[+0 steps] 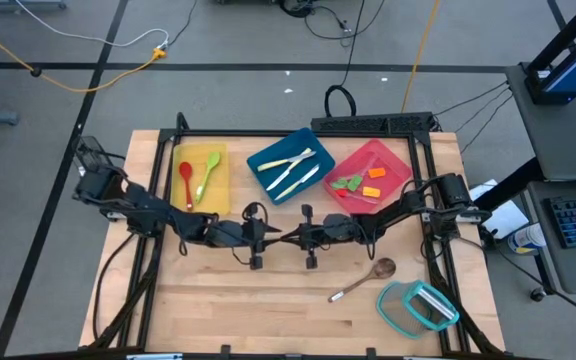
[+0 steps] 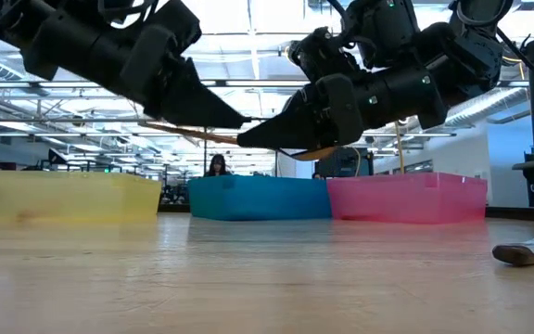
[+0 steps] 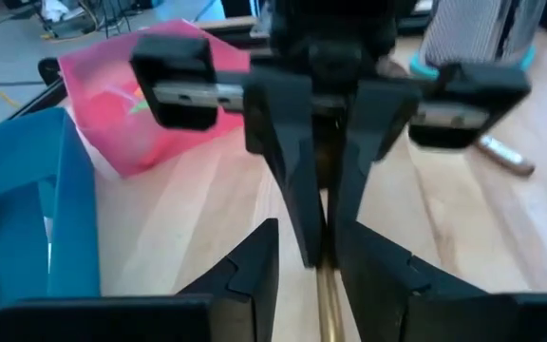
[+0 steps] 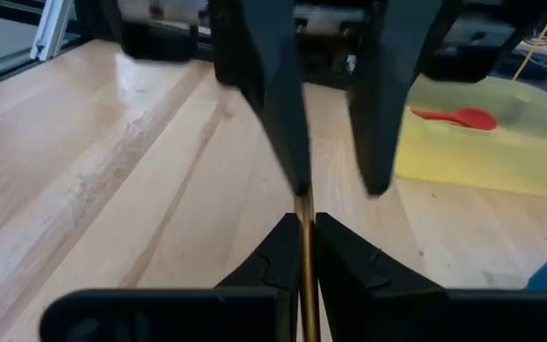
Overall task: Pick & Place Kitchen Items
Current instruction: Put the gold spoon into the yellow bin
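Note:
My two grippers meet in mid-air over the table's middle [image 1: 283,236]. My right gripper [image 4: 304,220] is shut on a thin brown wooden spoon [image 2: 202,134], which hangs above the table. My left gripper [image 3: 309,228] is open, with its fingers on either side of the same handle [image 3: 327,304]. I cannot tell whether one of them touches it. A second wooden spoon [image 1: 363,280] lies flat on the table at the near right. Red and green spoons lie in the yellow tray [image 1: 218,150], cream knives in the blue tray [image 1: 263,165], and small pieces in the pink tray [image 1: 393,160]. My right gripper pinches the spoon's thin handle [image 4: 304,242] between its two fingers. The fingers come in level from the table's right and lie along the handle. The spoon is lifted clear of the table and slants a little, running on under my left arm.
A teal-rimmed clear container [image 1: 418,305] lies at the near right corner, beside the loose spoon. The three trays stand in a row along the far side. Bare wood shows at the near left [image 1: 198,300]. A person shows far off in the room behind the table [image 2: 218,165].

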Robot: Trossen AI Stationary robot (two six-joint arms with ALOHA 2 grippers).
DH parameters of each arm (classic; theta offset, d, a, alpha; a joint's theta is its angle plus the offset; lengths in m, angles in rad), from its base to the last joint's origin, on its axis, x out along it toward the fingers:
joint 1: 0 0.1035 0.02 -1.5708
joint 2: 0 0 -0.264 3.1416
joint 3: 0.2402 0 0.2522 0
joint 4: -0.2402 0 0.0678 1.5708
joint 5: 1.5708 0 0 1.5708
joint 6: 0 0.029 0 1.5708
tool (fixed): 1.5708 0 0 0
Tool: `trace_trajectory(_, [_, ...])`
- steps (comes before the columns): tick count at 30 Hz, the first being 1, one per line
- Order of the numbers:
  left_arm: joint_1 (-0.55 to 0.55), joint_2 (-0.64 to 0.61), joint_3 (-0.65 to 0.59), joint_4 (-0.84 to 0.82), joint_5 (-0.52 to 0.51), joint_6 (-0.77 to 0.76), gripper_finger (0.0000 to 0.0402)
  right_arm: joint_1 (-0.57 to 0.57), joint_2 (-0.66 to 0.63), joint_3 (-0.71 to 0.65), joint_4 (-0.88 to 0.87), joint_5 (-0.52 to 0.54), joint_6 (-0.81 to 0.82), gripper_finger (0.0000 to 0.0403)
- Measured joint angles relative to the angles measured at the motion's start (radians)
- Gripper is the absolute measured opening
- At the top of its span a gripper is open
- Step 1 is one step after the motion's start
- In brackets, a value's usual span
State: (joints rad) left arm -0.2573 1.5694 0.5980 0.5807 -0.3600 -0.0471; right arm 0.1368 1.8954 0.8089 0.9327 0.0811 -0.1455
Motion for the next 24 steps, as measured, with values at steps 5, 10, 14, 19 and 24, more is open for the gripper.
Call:
trace_trajectory(5, [-0.006,-0.018,0.0,0.007,0.0,-0.018,0.0113,0.0,0.0,0.0,-0.007,0.0,0.0,0.0018])
trace_trajectory(10, [-0.024,-0.019,0.0,-0.013,0.001,-0.018,0.0113,0.0,0.001,-0.002,-0.012,0.01,-0.001,0.0018])
trace_trajectory(14, [-0.031,-0.019,0.0,-0.116,0.002,-0.075,0.0113,0.0,0.002,-0.002,-0.011,0.024,-0.001,0.0018])
trace_trajectory(19, [-0.025,-0.017,0.0,-0.254,-0.006,-0.156,0.0113,0.0,0.004,-0.004,0.02,0.022,-0.002,0.0018])
trace_trajectory(24, [-0.015,-0.02,0.002,-0.266,-0.009,-0.16,0.0113,0.002,0.005,-0.005,0.028,0.02,0.001,0.0018])
